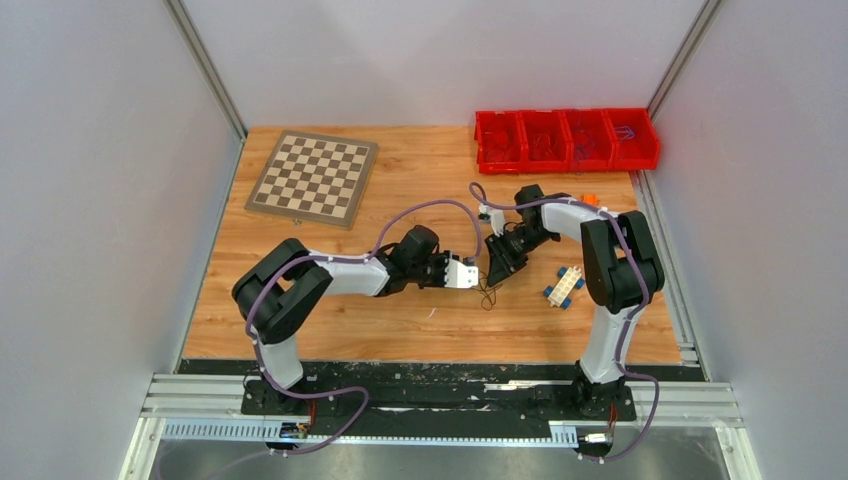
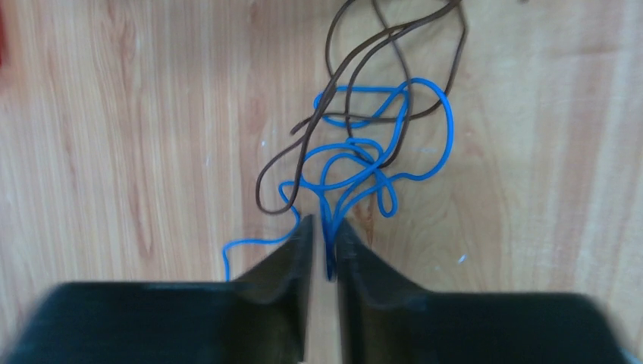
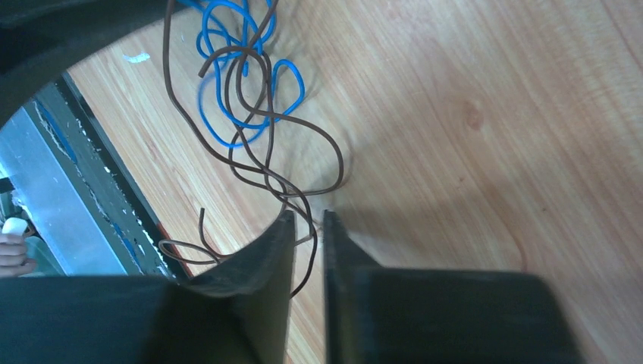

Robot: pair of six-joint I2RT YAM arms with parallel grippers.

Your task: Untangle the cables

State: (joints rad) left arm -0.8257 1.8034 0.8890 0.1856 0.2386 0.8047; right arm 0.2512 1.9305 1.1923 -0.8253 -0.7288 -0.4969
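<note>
Wooden table (image 1: 420, 330), and the cables (image 1: 487, 296) sit in one small tangle near its middle, right where both arms meet. Left gripper (image 2: 324, 236) is low over the wood, fingers clenched to a sliver of a gap, with a strand of the blue cable (image 2: 447, 129) pinched between them; the rest of it loops out ahead in tight curls. Threaded through those curls runs the brown cable (image 2: 261, 189), crossing the blue several times. Over on the other side, the right gripper (image 3: 308, 227) is clamped nearly closed too, a run of brown wire passing down between its fingers, more brown loops spilling towards the table's near edge. Well apart from all this, a chessboard (image 1: 313, 178) lies at far left and red bins (image 1: 567, 140) line the far right edge.
</note>
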